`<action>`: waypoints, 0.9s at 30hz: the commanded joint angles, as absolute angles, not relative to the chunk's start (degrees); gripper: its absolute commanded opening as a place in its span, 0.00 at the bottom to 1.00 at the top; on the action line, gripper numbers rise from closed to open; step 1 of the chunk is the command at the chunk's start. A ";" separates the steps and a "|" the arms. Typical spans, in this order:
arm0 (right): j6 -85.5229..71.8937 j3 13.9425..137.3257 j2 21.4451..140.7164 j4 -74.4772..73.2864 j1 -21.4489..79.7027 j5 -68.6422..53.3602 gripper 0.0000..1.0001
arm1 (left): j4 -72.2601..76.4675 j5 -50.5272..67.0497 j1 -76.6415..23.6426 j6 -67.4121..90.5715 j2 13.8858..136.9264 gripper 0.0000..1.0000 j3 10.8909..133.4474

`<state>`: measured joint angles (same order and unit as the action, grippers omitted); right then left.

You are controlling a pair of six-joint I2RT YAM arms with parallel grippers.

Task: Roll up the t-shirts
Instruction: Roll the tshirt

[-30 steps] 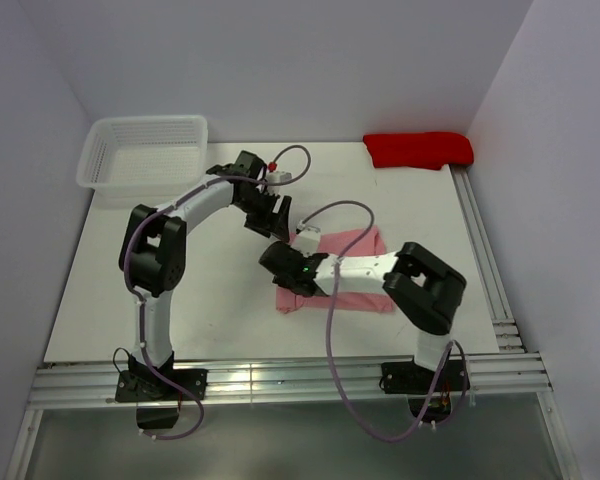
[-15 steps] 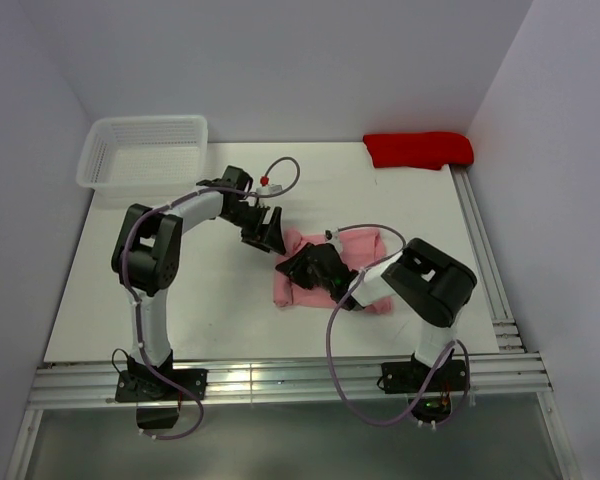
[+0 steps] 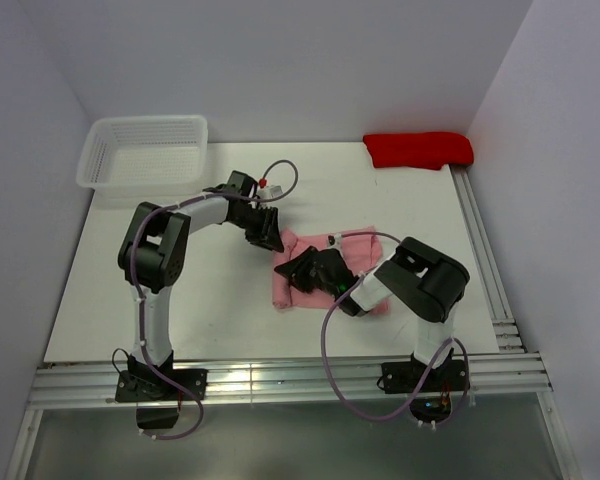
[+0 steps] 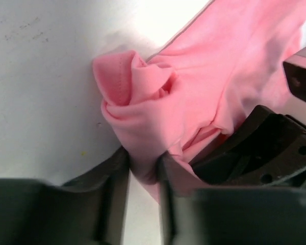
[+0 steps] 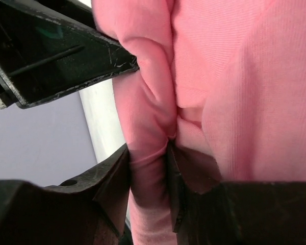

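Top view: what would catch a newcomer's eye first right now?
Both arms meet mid-table over the pink t-shirt, the left gripper and right gripper each pinching a bunched fold of it. A red cloth lies in the far right corner, and a white basket sits at the far left.

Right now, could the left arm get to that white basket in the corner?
Probably yes: the basket sits on its side with bare table between. But the left fingers are pinched on the pink t-shirt, so it would have to let go first.
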<state>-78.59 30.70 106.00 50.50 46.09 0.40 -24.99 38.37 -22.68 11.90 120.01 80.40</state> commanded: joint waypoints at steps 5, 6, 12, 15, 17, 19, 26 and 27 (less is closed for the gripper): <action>-73.75 36.72 100.73 29.92 48.77 4.21 0.44 | -30.49 22.42 -24.52 10.20 120.06 0.18 84.29; -73.13 39.52 99.77 22.75 49.48 6.57 0.45 | -31.54 21.11 -24.61 9.93 119.97 0.18 84.55; -71.54 45.96 97.39 5.39 55.71 13.70 0.52 | -34.19 18.20 -25.49 9.32 120.67 0.17 86.39; -72.42 46.93 96.33 -0.84 57.65 16.69 0.56 | -34.89 16.88 -25.84 9.05 120.67 0.16 86.66; -73.12 48.24 95.54 -5.51 59.76 20.47 0.56 | -35.24 16.09 -26.19 8.88 120.50 0.16 86.75; -73.56 51.84 95.27 -13.95 62.12 23.45 0.57 | -35.77 15.47 -26.45 8.70 120.67 0.17 86.92; -71.19 64.58 96.67 -31.36 67.23 30.93 0.61 | -37.00 13.71 -27.24 8.61 120.50 0.18 88.24; -70.93 67.30 96.94 -34.42 67.67 32.50 0.62 | -37.26 13.19 -27.33 8.61 120.50 0.18 88.42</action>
